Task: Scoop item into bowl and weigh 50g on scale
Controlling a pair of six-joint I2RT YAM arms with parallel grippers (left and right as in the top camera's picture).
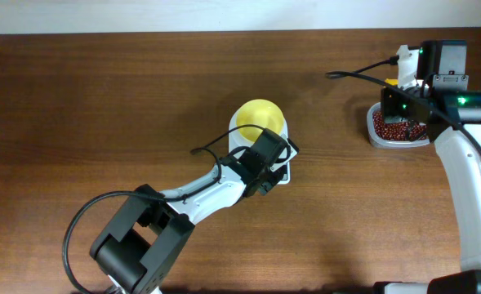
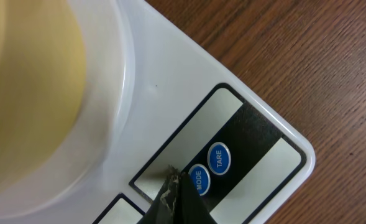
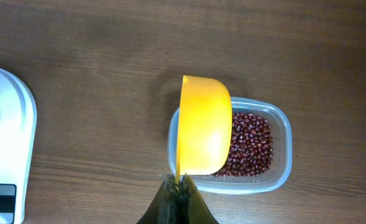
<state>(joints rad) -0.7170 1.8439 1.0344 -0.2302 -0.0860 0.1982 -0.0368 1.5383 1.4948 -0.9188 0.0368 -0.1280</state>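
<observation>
The pale yellow bowl (image 1: 259, 120) sits on the white scale (image 1: 282, 173) at mid-table. My left gripper (image 2: 173, 184) is shut, its tip down on the scale's panel at the edge of the grey strip (image 2: 189, 140), just left of the blue MODE button (image 2: 199, 179). My right gripper (image 3: 179, 182) is shut on the handle of a yellow scoop (image 3: 202, 124). The scoop lies on its side over a clear tub (image 3: 281, 177) of red-brown beans (image 3: 252, 142). No beans show in the scoop from here.
A blue TARE button (image 2: 219, 157) sits beside MODE. The tub (image 1: 377, 139) stands at the table's right, with my right arm (image 1: 469, 180) running along the right edge. Bare wood lies between the scale (image 3: 9, 124) and the tub.
</observation>
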